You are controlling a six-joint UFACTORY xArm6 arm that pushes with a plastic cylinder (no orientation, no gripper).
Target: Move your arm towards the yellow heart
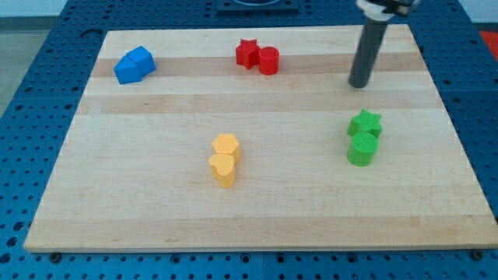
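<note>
- Our tip [359, 84] rests on the tabletop [156, 225] in the upper right of the frame, touching no block.
- We carry no jaws, only a plain rod, so there is no jaw state to tell and nothing is held.
- The yellow heart [223, 169] sits in the lower middle of the frame, slightly left of centre, touching the yellow hexagon [226, 144] just above it.
- We judge the approach to be at its start: the tip is well apart from the heart, which lies down and to the left.
- The green star [365, 122] and green cylinder [362, 148] stand just below the tip, touching each other, right of a straight line to the heart.
- The next move calls for a diagonal slide to the lower left, passing left of the green pair.
- We should stop beside the heart without nudging it or the hexagon.
- The red star [247, 52], red cylinder [269, 60] and the blue blocks [134, 64] lie along the top, off that path.
</note>
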